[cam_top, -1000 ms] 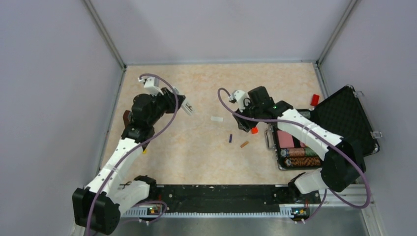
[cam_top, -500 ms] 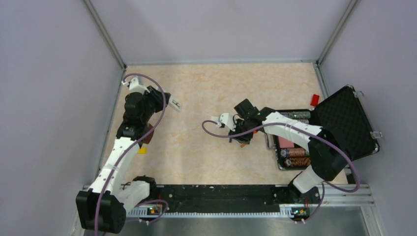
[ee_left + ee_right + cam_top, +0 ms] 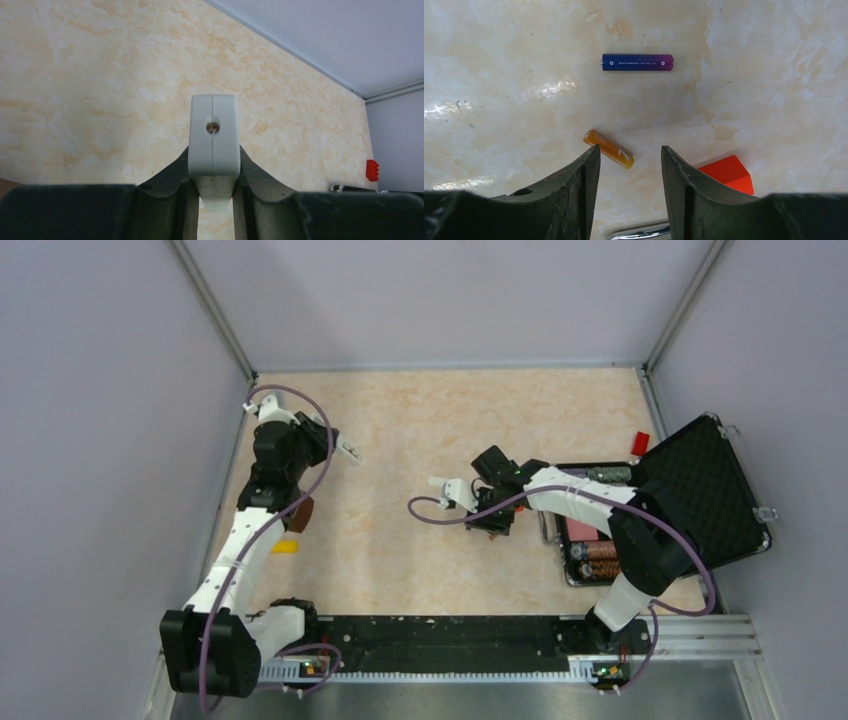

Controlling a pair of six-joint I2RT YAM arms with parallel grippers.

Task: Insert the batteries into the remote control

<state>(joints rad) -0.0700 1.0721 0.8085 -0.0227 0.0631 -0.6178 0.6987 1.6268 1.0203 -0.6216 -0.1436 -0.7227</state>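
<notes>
left gripper [image 3: 214,167] clamping remote control [image 3: 214,125], right gripper [image 3: 630,151] spread over orange battery [image 3: 608,148]

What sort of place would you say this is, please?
Probably a robotics lab test cell: left arm and right arm bolted to a rail, plain grey walls boxing in the marble-patterned tabletop.

The left arm [image 3: 228,568] and right arm [image 3: 575,495] had white shells, black joints and a looped purple cable [image 3: 411,508] each; gripper fingers [image 3: 574,192] were dark and curved.
</notes>
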